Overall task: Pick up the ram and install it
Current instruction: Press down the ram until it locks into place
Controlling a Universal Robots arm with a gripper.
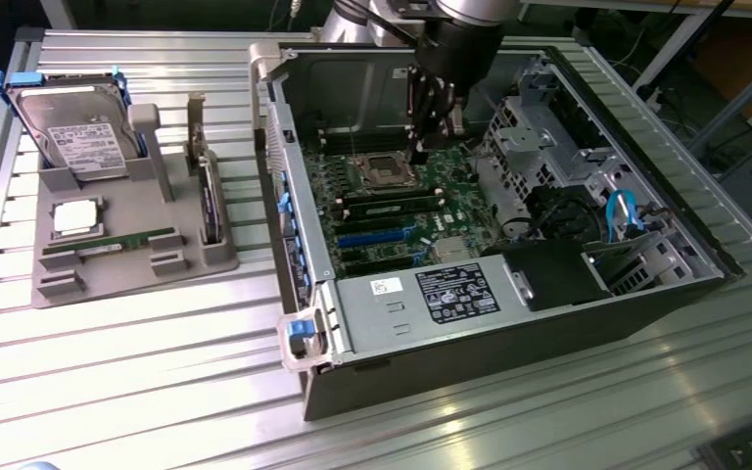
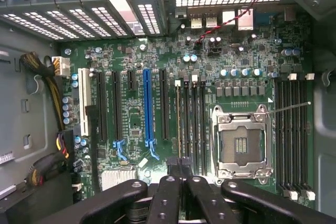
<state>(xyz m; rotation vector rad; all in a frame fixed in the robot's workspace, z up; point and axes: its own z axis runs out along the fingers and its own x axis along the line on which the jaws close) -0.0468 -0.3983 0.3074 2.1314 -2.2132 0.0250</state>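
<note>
Reaching down into the open computer case (image 1: 350, 387), the hand (image 1: 418, 157) hangs just above the green circuit board (image 2: 136, 129). We cannot tell from these views whether it is clenched empty or grasping something thin edge-on. It comes in straight from above, which we take to be the sensible approach here, since the long memory slots (image 2: 191, 119) lie directly below it and accept a part pushed squarely down.

Just beside the hand sits the empty processor socket (image 2: 242, 142), with its metal frame closed around the bare contacts. A little further from the hand, on the side away from the socket, one green stick (image 1: 383, 208) lies along the board among the slots. It looks seated, though we would not swear to it. The blue slot (image 2: 148, 108) and its dark neighbours run parallel beyond that.

Well away from the hand, outside the case toward the exterior view's left, a gray tray (image 1: 89, 284) rests on the ribbed metal counter (image 1: 115, 392). A memory stick (image 1: 121, 242) stands on its long edge in its groove there, held apart from the other parts so it can be lifted cleanly. Beside it is a square silver chip (image 1: 75, 217). Farthest of all, a hard drive (image 1: 82, 137) leans upright at the tray's back.
</note>
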